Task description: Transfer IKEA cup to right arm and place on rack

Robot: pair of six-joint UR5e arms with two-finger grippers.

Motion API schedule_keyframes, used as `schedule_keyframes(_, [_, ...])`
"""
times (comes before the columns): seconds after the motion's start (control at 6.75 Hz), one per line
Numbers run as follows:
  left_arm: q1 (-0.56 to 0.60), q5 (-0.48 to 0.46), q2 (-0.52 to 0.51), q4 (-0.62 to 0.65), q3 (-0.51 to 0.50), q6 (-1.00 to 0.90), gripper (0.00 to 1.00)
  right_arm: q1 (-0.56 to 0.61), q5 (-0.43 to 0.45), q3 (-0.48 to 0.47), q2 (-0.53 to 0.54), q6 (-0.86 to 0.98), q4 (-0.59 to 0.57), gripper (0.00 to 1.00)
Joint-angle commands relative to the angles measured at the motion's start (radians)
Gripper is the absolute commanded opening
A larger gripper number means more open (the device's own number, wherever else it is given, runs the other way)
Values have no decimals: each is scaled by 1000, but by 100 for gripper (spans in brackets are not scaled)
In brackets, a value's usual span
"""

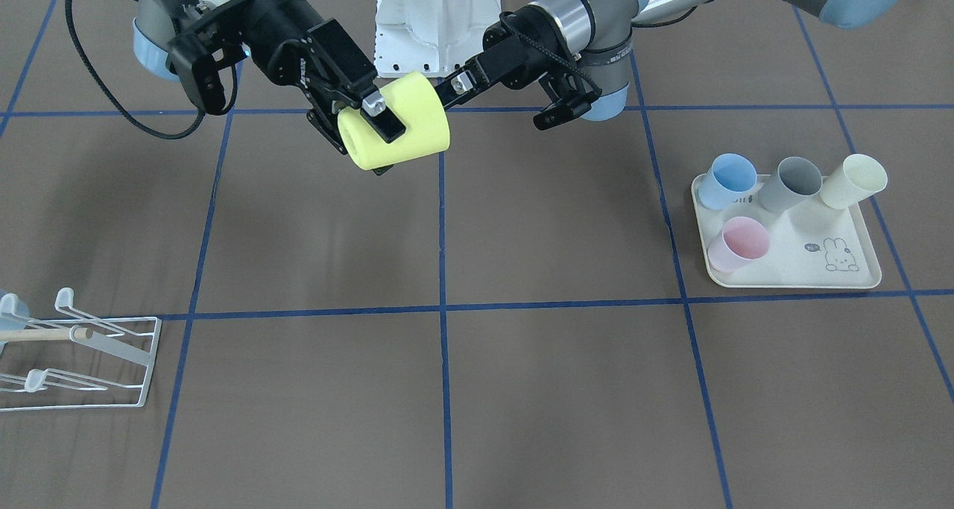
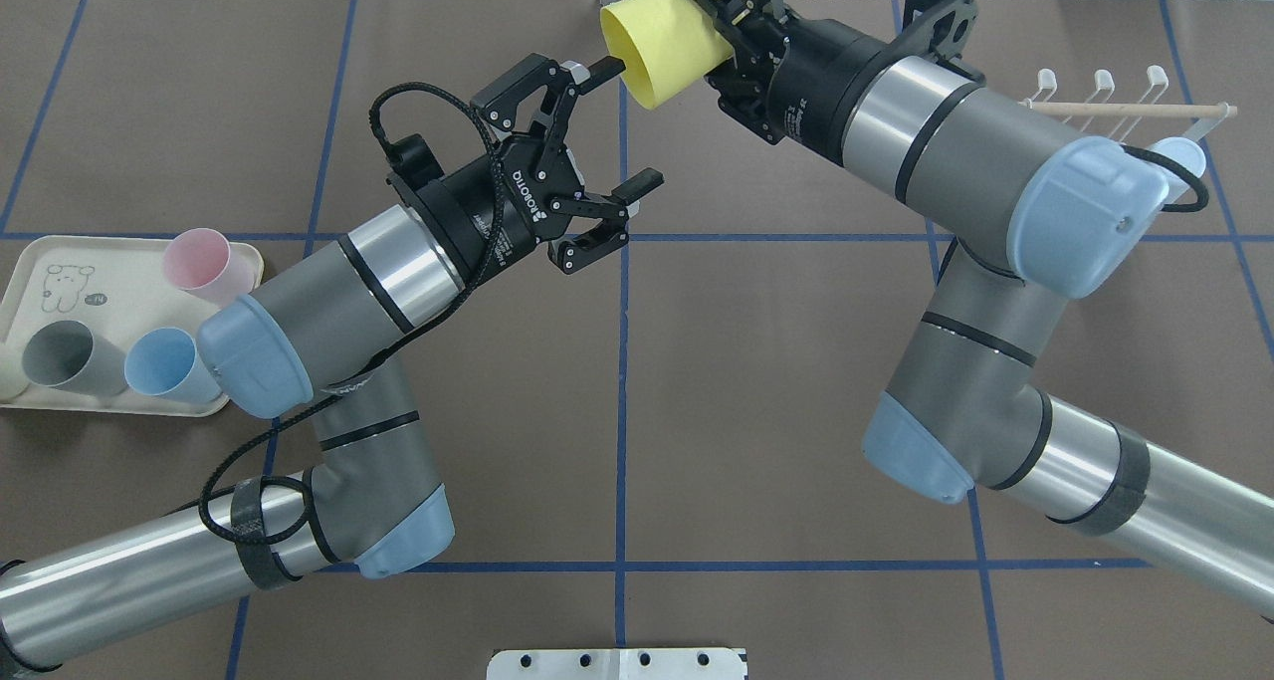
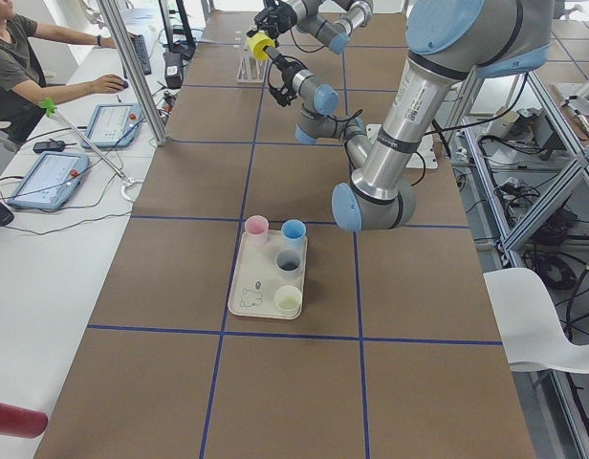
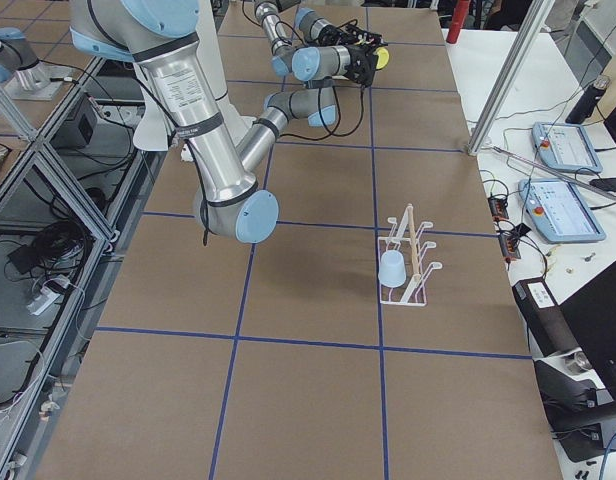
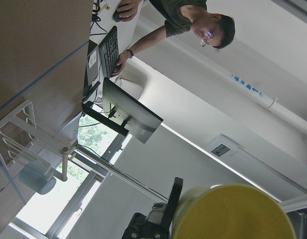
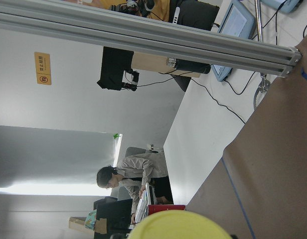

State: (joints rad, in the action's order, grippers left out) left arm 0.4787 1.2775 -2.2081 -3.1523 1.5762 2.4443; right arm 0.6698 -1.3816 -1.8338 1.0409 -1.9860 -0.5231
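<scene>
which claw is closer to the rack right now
Right. The right claw, shut on the yellow cup, is on the cup's rack side, though well apart from the rack. The open left claw is at the cup's mouth, on the far side.

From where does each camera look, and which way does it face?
Front-facing: across the table, facing robot; left arm, right arm.
Overhead: behind robot, looking down; both arms.
Exterior left: table's left end; left arm nearest.
Exterior right: right end; right arm nearest.
Left wrist: sideways, toward the rack.
Right wrist: sideways, toward a desk; no arm.
All share the yellow cup.
</scene>
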Motion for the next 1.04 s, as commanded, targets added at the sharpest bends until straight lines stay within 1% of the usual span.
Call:
schedule_keyframes(0.0, [6, 6, 8, 0, 27, -63, 100, 135, -113, -4, 20, -5, -2, 0])
schedule_keyframes(0.15, [17, 8, 22, 0, 30, -64, 100, 180, -143, -4, 52, -2, -2, 0])
schedule_keyframes(0.3, [53, 44, 39, 3, 30, -68, 100, 200, -145, -1, 83, 45, -3, 0])
schedule_keyframes(0.44, [105, 115, 71, 3, 33, -95, 100, 215, -142, -2, 135, 138, -8, 0])
schedule_keyframes(0.59, [141, 150, 130, 23, 68, -144, 100, 227, -139, -2, 201, 233, -17, 0])
schedule_keyframes(0.74, [184, 199, 168, 84, 96, -201, 99, 246, -133, -1, 233, 322, -49, 0])
schedule_keyframes(0.89, [248, 291, 198, 175, 137, -258, 99, 258, -113, -5, 247, 395, -146, 0])
